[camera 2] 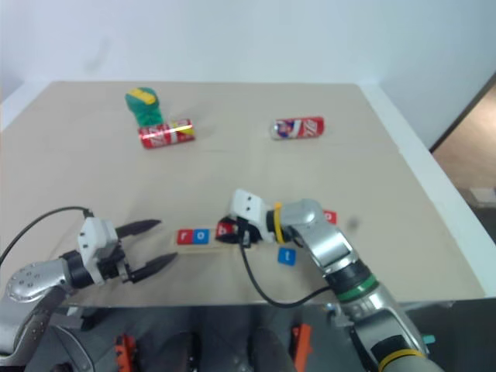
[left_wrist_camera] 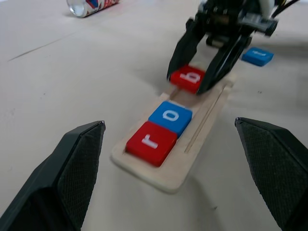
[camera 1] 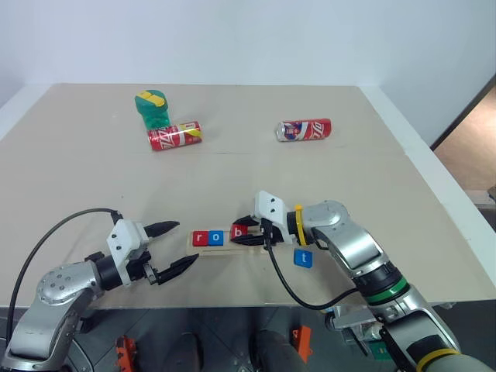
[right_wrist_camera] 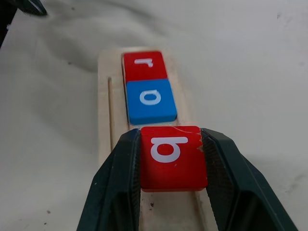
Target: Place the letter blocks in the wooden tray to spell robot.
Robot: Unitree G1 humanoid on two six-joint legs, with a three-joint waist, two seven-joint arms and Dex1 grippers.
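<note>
- Left gripper (camera 1: 180, 246) spread wide, holding nothing, parked short of the tray's (left_wrist_camera: 166, 177) near end, out of the way.
- On the tray: red r (left_wrist_camera: 151, 142), then blue o (left_wrist_camera: 170, 117), seated in spelling order.
- Right gripper (right_wrist_camera: 172, 185) clamped on red b (right_wrist_camera: 172, 156), just past the o, lined up for third place.
- Blue t (camera 1: 303, 258) beside the tray's far end, waiting.

Right gripper (right_wrist_camera: 172, 159) clamps the red b tile (right_wrist_camera: 172, 156) over the wooden tray (right_wrist_camera: 105, 125), blue o tile (right_wrist_camera: 150, 101) and red r tile (right_wrist_camera: 143, 65) lined up just ahead.
</note>
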